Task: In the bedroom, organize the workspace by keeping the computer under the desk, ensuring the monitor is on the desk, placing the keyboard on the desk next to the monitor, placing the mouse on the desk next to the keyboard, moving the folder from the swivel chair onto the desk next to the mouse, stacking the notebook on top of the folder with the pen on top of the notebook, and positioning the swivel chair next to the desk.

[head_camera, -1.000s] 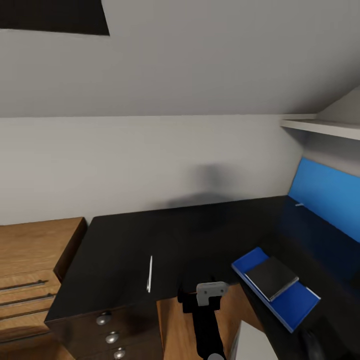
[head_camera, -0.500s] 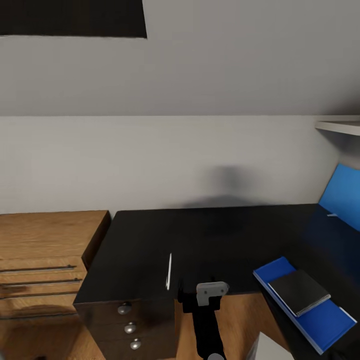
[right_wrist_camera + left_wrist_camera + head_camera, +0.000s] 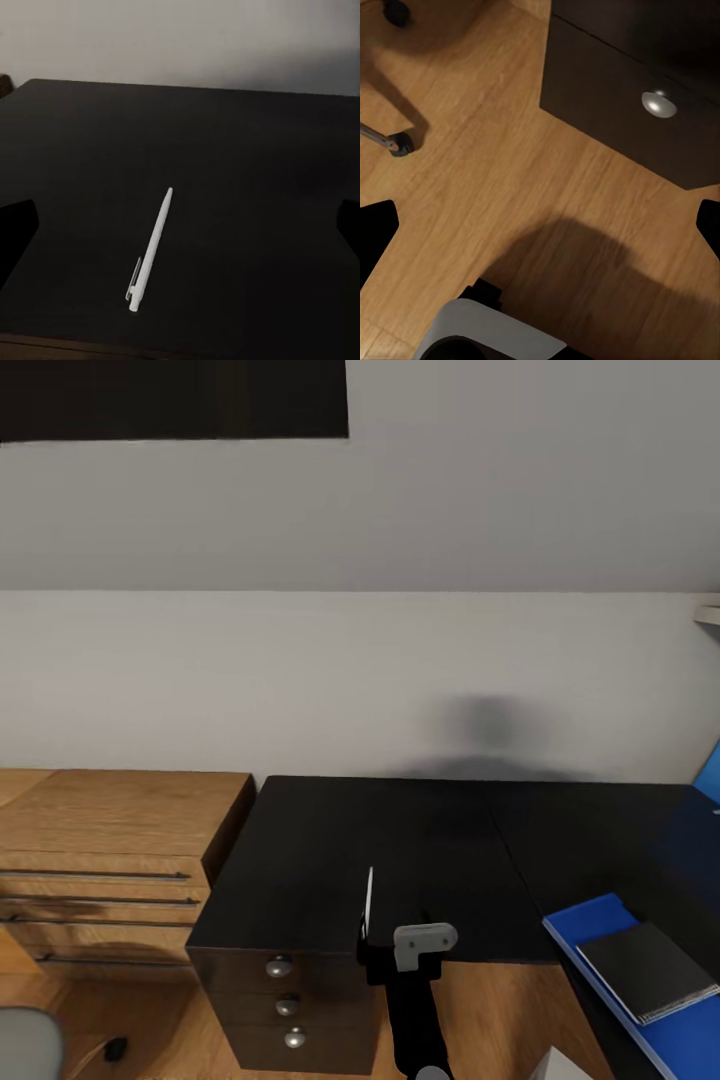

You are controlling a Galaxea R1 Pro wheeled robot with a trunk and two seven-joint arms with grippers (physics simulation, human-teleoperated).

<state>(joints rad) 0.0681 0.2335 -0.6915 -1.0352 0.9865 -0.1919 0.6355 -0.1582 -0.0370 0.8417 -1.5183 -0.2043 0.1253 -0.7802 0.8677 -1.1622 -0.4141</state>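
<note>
The white pen [image 3: 367, 905] lies on the glossy black desk [image 3: 440, 840] near its front edge, above the drawer unit [image 3: 290, 1010]. My right arm [image 3: 415, 1000] is raised just right of the pen. In the right wrist view the pen [image 3: 153, 249] lies ahead of my right gripper [image 3: 181, 231], which is open and holds nothing. The blue folder [image 3: 600, 930] rests on the desk's right wing with the dark grey notebook [image 3: 648, 970] on top. My left gripper [image 3: 540, 225] hangs open over the wood floor beside the drawer unit [image 3: 645, 112].
Low wooden shelving [image 3: 110, 830] adjoins the desk on the left. A grey chair part [image 3: 25, 1042] and a castor [image 3: 115, 1048] show at the lower left, a castor [image 3: 401, 144] near my left gripper. A blue panel [image 3: 712, 775] sits far right. A pale grey corner [image 3: 558, 1065] shows under the desk.
The head view has swung left, so the desk, pen and folder all shift right in the picture. The things themselves have not moved, and my right arm keeps its pose.
</note>
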